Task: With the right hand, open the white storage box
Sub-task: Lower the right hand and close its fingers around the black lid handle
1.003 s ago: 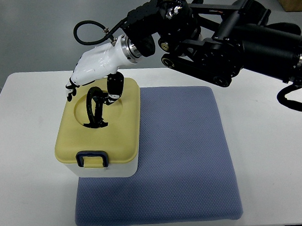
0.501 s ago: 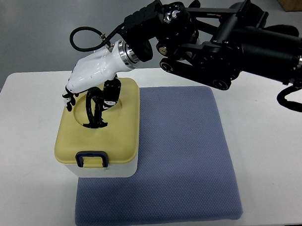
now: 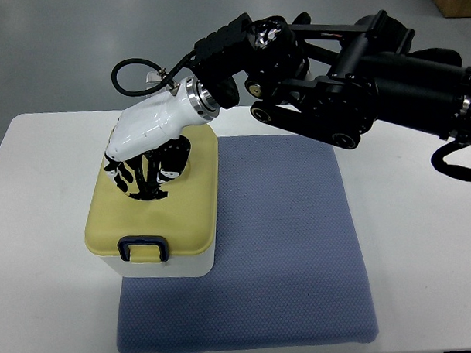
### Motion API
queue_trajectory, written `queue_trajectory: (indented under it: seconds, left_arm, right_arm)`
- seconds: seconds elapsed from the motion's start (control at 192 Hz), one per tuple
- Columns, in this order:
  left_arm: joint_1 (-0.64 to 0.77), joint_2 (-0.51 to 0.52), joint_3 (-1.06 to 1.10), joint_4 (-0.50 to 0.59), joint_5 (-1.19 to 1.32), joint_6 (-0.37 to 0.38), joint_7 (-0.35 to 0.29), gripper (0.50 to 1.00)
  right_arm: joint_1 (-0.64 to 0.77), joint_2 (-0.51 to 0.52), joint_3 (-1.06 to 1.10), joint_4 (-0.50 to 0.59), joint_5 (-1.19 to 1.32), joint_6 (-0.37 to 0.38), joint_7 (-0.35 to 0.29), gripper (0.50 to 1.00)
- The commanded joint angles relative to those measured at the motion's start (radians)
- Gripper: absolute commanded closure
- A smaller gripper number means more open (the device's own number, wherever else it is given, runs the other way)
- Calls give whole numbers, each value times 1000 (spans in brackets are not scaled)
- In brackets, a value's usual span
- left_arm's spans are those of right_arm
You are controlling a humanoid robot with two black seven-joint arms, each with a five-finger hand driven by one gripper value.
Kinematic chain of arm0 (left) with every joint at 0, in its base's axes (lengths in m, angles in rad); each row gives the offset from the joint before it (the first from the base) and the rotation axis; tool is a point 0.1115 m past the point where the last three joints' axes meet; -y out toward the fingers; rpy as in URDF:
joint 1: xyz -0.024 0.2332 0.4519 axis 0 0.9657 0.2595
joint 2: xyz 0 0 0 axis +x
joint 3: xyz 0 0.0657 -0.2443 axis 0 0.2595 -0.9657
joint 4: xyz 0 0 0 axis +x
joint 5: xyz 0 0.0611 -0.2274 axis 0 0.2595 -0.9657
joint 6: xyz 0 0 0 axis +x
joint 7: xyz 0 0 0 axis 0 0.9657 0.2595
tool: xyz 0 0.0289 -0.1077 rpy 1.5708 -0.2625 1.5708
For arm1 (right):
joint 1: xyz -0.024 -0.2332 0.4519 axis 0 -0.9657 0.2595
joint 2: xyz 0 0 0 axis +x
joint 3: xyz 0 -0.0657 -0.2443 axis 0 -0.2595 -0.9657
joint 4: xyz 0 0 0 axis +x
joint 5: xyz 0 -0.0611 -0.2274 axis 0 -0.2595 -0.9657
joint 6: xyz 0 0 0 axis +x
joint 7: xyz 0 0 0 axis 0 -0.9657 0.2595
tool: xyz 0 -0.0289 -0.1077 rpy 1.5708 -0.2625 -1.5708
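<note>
The white storage box (image 3: 167, 265) with its pale yellow lid (image 3: 192, 214) stands on the left part of the blue mat, lid closed. A blue latch (image 3: 143, 248) sits at the lid's front edge. My right hand (image 3: 145, 172), white-shelled with black fingers, reaches in from the upper right. It is pressed into the round recess on top of the lid. Its fingers are on either side of the black lid handle (image 3: 152, 192), which is mostly hidden under them. The left arm does not show.
A blue padded mat (image 3: 287, 240) covers the middle of the white table (image 3: 419, 245). The bulky black right arm (image 3: 355, 72) spans the top of the picture, with a black cable loop (image 3: 127, 68) above the box.
The right hand has come down from just above the lid into the recess, and its fingers are closing around the black handle. The box has not moved.
</note>
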Motion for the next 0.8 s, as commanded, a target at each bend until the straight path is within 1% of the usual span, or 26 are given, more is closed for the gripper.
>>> queue_trajectory:
  seconds: [0.0,0.178,0.345,0.58,0.632,0.653,0.668,0.679,0.695,0.731,0.747,0.794]
  left_arm:
    - [0,0,0,0,0,0,0,500]
    - [0,0,0,0,0,0,0,500]
    - [0,0,0,0,0,0,0,500]
    - [0,0,0,0,0,0,0,500]
    - [0,0,1,0,0,0,0,500]
    - [0,0,0,0,0,0,0,500]
    - [0,0,0,0,0,0,0,500]
    - [0,0,0,0,0,0,0,500]
    - [0,0,0,0,0,0,0,500]
    - [0,0,0,0,0,0,0,500]
    - [0,0,0,0,0,0,0,500]
    - [0,0,0,0,0,0,0,500]
  right_arm:
    - [-1,0,0,-9,-1,-5,-2,875]
    - [-2,0,-2,-36,-3,-13,-6,869]
    - [-2,0,-5,-38,-3,-14,-8,867]
    - [-11,0,-5,-40,-4,-13,-9,879]
    - [-11,0,-5,-40,-4,-13,-9,891]
    - [-13,0,-5,-40,-4,-13,-9,908]
    - [-13,0,-6,-40,-4,-13,-9,932]
    - [-13,0,-6,-40,-4,-13,-9,932]
    - [-13,0,-6,-40,-4,-13,-9,955]
    - [-13,0,-6,-41,-4,-11,-9,979]
    - [-13,0,-5,-43,-4,-11,-9,999]
    - [-14,0,-5,-43,-4,-13,-9,1000]
